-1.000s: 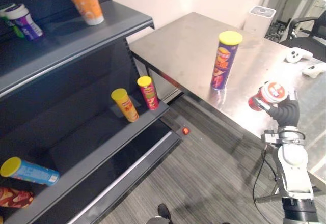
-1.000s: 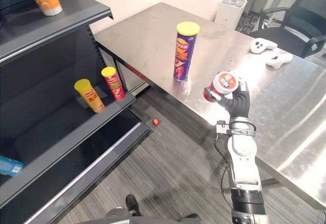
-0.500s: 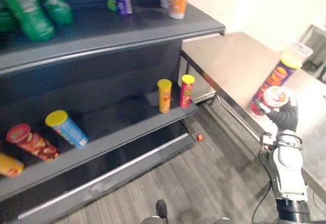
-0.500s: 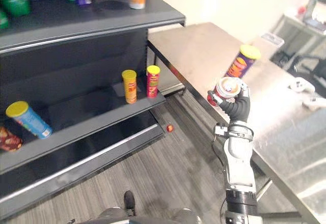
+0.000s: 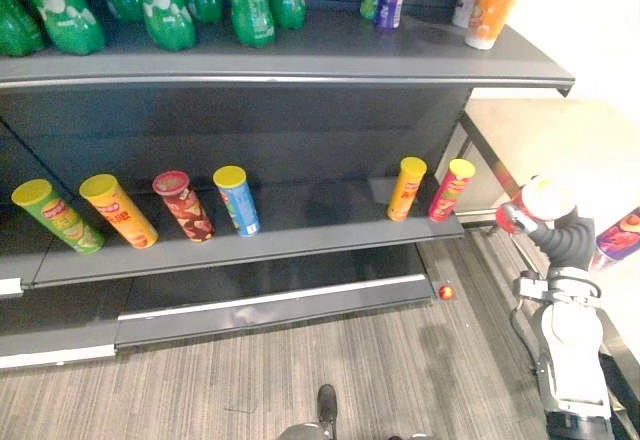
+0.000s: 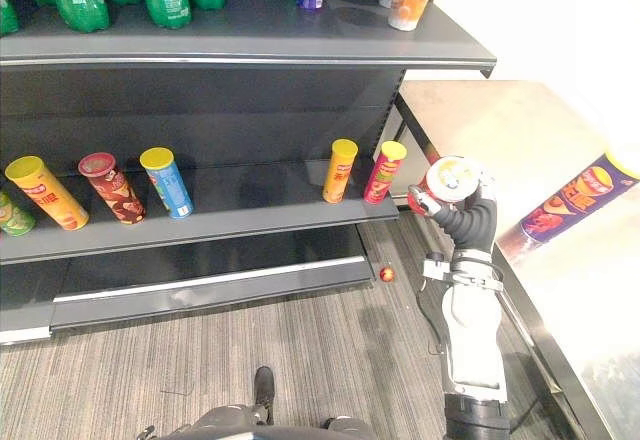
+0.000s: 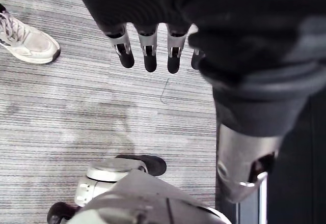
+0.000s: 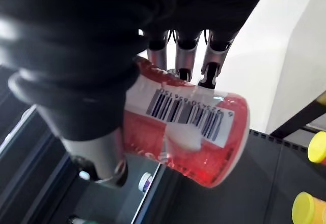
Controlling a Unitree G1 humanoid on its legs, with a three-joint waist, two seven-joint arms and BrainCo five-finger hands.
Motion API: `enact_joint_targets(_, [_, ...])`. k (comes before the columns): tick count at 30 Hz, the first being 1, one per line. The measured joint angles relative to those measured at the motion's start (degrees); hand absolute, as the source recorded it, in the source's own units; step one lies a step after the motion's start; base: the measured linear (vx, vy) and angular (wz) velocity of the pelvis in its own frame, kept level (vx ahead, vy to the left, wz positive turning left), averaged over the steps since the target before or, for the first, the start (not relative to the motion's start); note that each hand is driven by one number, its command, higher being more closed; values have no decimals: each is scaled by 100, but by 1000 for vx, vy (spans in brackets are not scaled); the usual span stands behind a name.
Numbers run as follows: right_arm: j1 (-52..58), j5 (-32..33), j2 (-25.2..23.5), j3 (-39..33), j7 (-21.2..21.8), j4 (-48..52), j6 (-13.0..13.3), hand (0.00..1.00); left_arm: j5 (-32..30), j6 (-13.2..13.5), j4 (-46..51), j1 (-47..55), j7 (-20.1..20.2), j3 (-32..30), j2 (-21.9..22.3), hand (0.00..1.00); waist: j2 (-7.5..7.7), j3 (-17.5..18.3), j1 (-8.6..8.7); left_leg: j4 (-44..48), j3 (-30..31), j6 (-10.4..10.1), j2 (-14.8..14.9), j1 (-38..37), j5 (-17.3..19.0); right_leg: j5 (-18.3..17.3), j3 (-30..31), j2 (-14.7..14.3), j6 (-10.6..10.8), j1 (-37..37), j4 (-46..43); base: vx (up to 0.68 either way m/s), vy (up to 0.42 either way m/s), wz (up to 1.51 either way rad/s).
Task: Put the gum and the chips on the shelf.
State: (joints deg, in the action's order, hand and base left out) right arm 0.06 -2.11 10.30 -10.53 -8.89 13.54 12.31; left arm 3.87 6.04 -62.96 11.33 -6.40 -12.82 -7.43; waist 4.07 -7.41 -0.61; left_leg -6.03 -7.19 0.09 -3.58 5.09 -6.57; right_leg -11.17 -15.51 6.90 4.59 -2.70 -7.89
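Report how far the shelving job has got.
Done: neither item shelved yet. In hand: the right hand has its fingers curled round the red gum tub, held beside the right end of the shelf. Left: place it, then fetch the purple chips can on the steel table. The left hand hangs open.

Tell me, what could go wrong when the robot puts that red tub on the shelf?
The right robot hand holds the red tub tilted, so it might be set down crooked and roll off the shelf. An orange can and a pink can stand at that shelf's end nearest the hand; reaching in could knock them over.
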Motion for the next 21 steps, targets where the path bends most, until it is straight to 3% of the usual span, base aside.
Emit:
enact_joint_targets(7, [21,256,4,241,179,-98,10,100,65,3,152,-66,-5,-1,46,0,-140,-36,-32,42,68,74,-65,184,25,129,-371,-23,67,-75,156,90,-46,28])
enact_joint_targets(8, [18,284,11,220,180,-98,10,100,132,-1,145,-116,-5,-2,76,0,-166,-50,-29,73,-330,137,-12,207,296,240,-556,5,109,-143,211,92,32,75])
enact_joint_targets(9, [6,320,22,202,176,-98,15,100,238,5,135,-209,-4,-56,88,0,-73,-78,-28,547,-1036,193,114,400,687,304,-786,222,93,-195,287,129,87,80])
enact_joint_targets(10, [-5,326,39,206,172,-122,14,100,274,3,88,-270,-12,-114,99,0,-133,-75,-85,1374,-1652,459,450,601,783,293,-929,313,105,-238,238,124,95,61])
enact_joint_targets(11, [-3,326,37,213,174,-129,13,100,275,3,73,-256,-12,-118,108,0,-178,-77,-95,1670,-1832,485,647,607,780,242,-984,318,144,-284,185,144,40,45])
enact_joint_targets(12, [-8,315,51,194,170,-128,15,100,277,6,62,-175,-27,-114,165,0,-313,-50,-89,1774,-1618,371,710,524,988,54,-1040,292,245,-376,47,120,-4,38])
enact_joint_targets(15, [2,309,25,196,181,-173,7,100,275,22,91,-138,-34,-99,190,0,-269,-22,-2,1241,-1380,410,370,366,778,14,-1253,457,243,-455,89,91,45,56])
enact_joint_targets(17, [-26,309,25,193,183,-223,7,100,272,22,108,-92,-45,-101,197,0,-257,-21,34,447,-1223,453,126,141,318,20,-1400,510,245,-430,115,14,12,43])
enact_joint_targets(18, [-36,308,25,181,178,-315,2,100,271,19,131,-63,-56,-95,204,0,-254,-21,40,92,-1108,465,62,34,110,26,-1477,499,250,-422,120,-3,-4,47])
enact_joint_targets(21, [-61,260,25,110,174,-397,-61,100,269,19,140,-19,-61,-40,179,0,-233,-34,32,45,-917,463,45,-21,48,64,-1589,491,205,-457,3,-12,-35,34])
